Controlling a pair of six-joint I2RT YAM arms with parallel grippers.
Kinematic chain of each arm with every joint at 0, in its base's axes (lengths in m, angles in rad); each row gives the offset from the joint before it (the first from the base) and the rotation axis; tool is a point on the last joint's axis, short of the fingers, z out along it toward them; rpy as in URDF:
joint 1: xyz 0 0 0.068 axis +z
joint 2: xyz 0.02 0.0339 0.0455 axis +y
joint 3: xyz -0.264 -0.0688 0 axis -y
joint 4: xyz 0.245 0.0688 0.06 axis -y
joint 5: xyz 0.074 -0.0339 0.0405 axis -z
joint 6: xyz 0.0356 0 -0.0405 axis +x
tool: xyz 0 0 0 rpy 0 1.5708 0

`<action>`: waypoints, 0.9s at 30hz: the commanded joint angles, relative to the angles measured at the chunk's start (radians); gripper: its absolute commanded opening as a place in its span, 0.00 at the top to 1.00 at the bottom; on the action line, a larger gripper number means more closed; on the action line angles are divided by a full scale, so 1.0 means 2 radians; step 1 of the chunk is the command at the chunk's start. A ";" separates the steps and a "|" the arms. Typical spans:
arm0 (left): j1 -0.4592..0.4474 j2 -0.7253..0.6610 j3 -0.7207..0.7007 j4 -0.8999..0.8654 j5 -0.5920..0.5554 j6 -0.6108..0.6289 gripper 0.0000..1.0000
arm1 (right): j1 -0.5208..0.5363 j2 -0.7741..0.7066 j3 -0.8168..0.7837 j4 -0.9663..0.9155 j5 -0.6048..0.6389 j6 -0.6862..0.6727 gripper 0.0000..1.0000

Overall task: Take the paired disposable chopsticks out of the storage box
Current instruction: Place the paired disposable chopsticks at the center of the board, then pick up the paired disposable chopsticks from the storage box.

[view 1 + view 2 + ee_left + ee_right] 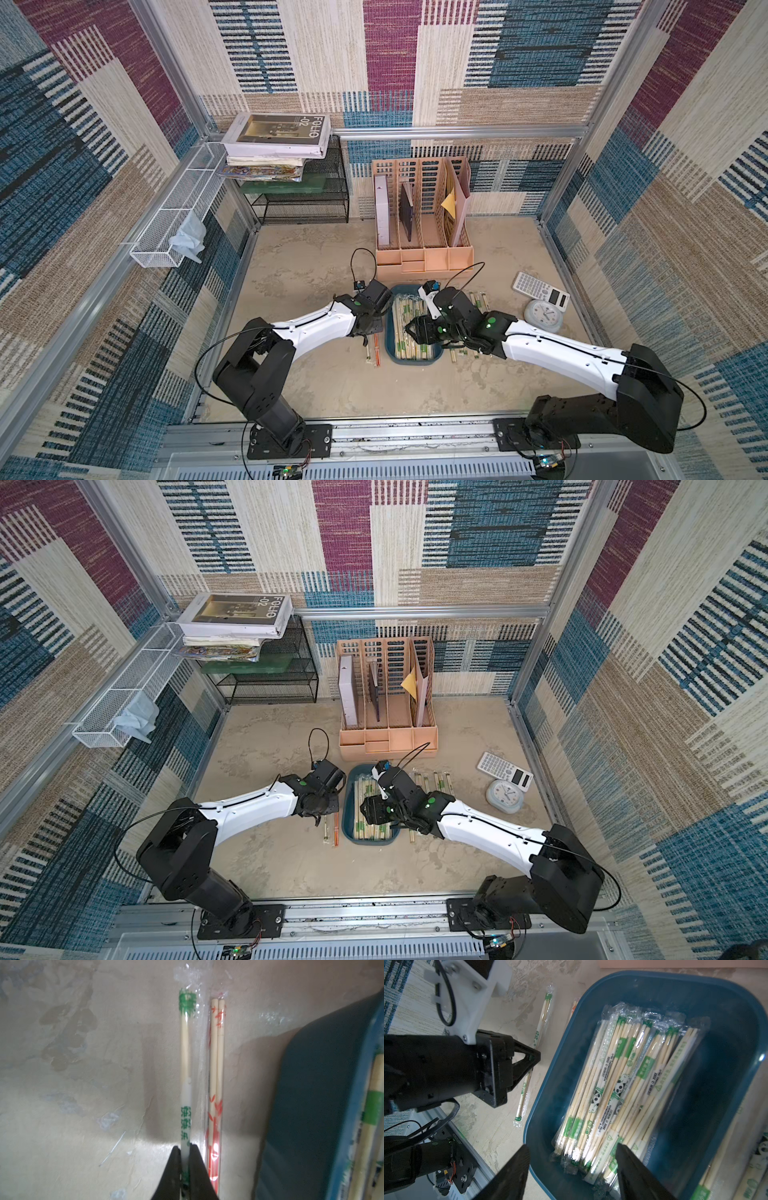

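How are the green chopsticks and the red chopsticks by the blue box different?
The green chopsticks have green print; the red chopsticks have orange-red leaves. The left gripper pinches the green chopsticks between its fingers; the red chopsticks lie free. Both are pale pairs in clear wrappers, side by side.

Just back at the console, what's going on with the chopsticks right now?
The left gripper is down at the table left of the box, jaws closed on a green pair that lies beside an orange-red pair. The right gripper hangs open over the box, which holds a pile of pairs. A few more pairs lie on the table on the box's other side.
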State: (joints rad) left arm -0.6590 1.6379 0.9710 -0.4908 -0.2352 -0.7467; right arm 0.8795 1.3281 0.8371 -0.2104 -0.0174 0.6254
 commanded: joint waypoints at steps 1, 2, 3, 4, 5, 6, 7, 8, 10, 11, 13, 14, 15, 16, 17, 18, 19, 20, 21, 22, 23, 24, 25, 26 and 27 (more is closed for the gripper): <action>0.001 0.009 0.002 0.010 0.009 0.002 0.83 | 0.000 -0.002 -0.001 0.002 0.012 0.003 0.31; 0.001 0.010 0.001 0.010 0.008 0.002 0.79 | 0.001 -0.003 0.000 0.001 0.015 0.003 0.31; 0.001 0.010 0.001 0.011 0.009 0.003 0.73 | 0.001 -0.003 0.000 0.000 0.015 0.003 0.31; 0.001 0.009 0.000 0.010 0.009 0.004 0.67 | 0.000 -0.004 -0.001 -0.001 0.016 0.002 0.31; 0.001 0.008 0.000 0.007 0.008 0.004 0.59 | 0.000 -0.004 0.000 -0.001 0.017 0.002 0.31; 0.001 0.004 0.001 0.003 0.007 0.004 0.53 | 0.000 -0.005 0.001 -0.002 0.017 0.002 0.31; 0.001 -0.002 0.001 0.001 0.008 0.006 0.47 | 0.000 -0.006 0.001 -0.003 0.018 0.002 0.31; 0.001 -0.010 0.001 -0.001 0.009 0.008 0.46 | 0.001 -0.007 0.002 -0.004 0.018 0.001 0.31; 0.001 -0.028 0.002 -0.009 0.008 0.009 0.42 | 0.000 -0.009 0.002 -0.004 0.021 0.001 0.31; 0.001 -0.038 0.002 -0.012 0.007 0.009 0.41 | -0.001 -0.009 0.001 -0.004 0.022 0.000 0.31; 0.001 -0.059 0.001 -0.018 0.004 0.011 0.36 | -0.003 -0.011 0.000 -0.005 0.024 0.001 0.31; 0.001 -0.069 0.001 -0.021 0.002 0.011 0.35 | -0.004 -0.011 0.000 -0.006 0.025 0.000 0.31; 0.001 -0.077 0.001 -0.024 0.002 0.012 0.34 | -0.006 -0.011 -0.002 -0.007 0.026 0.000 0.31; 0.001 -0.085 0.001 -0.027 0.002 0.013 0.31 | -0.009 -0.012 -0.003 -0.008 0.027 0.000 0.31; 0.001 -0.093 0.002 -0.030 0.001 0.014 0.31 | -0.012 -0.014 -0.005 -0.008 0.025 0.000 0.31; 0.001 -0.098 0.002 -0.033 0.001 0.013 0.28 | -0.015 -0.016 -0.006 -0.008 0.023 0.001 0.31; 0.001 -0.104 0.003 -0.035 0.002 0.013 0.28 | -0.019 -0.018 -0.008 -0.008 0.021 0.000 0.31; 0.001 -0.109 0.003 -0.036 0.003 0.013 0.27 | -0.021 -0.021 -0.009 -0.008 0.021 0.000 0.31; 0.000 -0.113 0.003 -0.036 0.006 0.012 0.27 | -0.023 -0.023 -0.009 -0.009 0.021 -0.001 0.31; 0.000 -0.116 0.004 -0.036 0.010 0.012 0.27 | -0.026 -0.026 -0.010 -0.010 0.021 -0.001 0.31; 0.000 -0.119 0.006 -0.036 0.014 0.011 0.26 | -0.030 -0.029 -0.011 -0.011 0.020 -0.002 0.31; 0.000 -0.120 0.008 -0.036 0.017 0.010 0.26 | -0.032 -0.032 -0.012 -0.011 0.021 -0.003 0.31; -0.001 -0.120 0.011 -0.036 0.021 0.011 0.26 | -0.037 -0.036 -0.014 -0.011 0.020 -0.004 0.31; -0.002 -0.119 0.015 -0.036 0.025 0.010 0.26 | -0.042 -0.040 -0.015 -0.012 0.018 -0.005 0.31; -0.004 -0.119 0.019 -0.036 0.027 0.009 0.26 | -0.046 -0.043 -0.017 -0.011 0.016 -0.006 0.31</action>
State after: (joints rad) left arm -0.6621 1.4021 0.9936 -0.5545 -0.2077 -0.7296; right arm 0.8028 1.2560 0.8085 -0.2195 0.0200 0.6212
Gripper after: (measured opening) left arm 0.740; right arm 0.691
